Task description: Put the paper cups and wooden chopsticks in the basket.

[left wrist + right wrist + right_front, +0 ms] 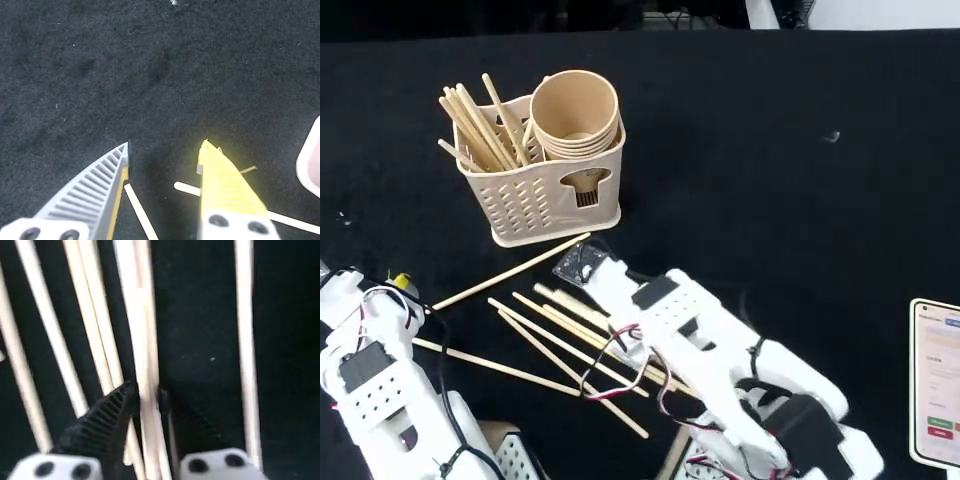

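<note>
Already stowed in the basket (535,205), toward the far left of the black worktop (770,180): a nested stack of paper cups (574,110) on one side, a sheaf of stowed chopsticks (475,125) leaning upright on the other, propped by the walls. Left to collect: loose chopsticks (510,272) fanned flat between the basket and the two arms.

Down among them, the right gripper (147,390), fingers narrow and closed on the pinched sticks (145,330), apparently one or two, taken from both sides and low to the cloth. Probably the only way to lift something so thin off a flat surface.

Off to the side, the left gripper (165,145), fingers spread wide over bare worktop, holding nothing, two stick ends lying just short of the tips. Seemingly parked clear to leave the other arm room.

Likely step in hand: raising the pinched sticks for the short carry to the basket. Risk: a second stick riding along, then slipping free.
</note>
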You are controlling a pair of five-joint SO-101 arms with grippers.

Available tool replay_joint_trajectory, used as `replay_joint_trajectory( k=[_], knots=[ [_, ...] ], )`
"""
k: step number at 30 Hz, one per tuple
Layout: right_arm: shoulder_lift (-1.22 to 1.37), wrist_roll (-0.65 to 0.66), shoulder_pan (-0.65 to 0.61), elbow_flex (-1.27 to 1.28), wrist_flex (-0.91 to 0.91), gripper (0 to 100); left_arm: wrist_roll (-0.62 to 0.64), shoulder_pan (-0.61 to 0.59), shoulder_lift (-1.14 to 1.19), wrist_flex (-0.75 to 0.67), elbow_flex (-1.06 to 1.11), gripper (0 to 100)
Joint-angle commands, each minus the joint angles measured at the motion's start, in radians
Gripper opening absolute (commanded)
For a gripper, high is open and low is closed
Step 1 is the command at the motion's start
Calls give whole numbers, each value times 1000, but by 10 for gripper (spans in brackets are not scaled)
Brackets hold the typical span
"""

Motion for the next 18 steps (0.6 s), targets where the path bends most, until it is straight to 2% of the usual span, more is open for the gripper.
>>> replay_joint_trajectory(
  k=[1, 9, 18],
  knots=[
    [-87, 17, 5, -35, 63, 13, 6, -1, -6, -17, -8, 227],
    [-331, 41, 5, -116, 218, 10, 6, -1, -6, -17, -8, 227],
    [-524, 60, -2, -303, 157, 10, 6, -1, -6, -17, -10, 227]
  ],
)
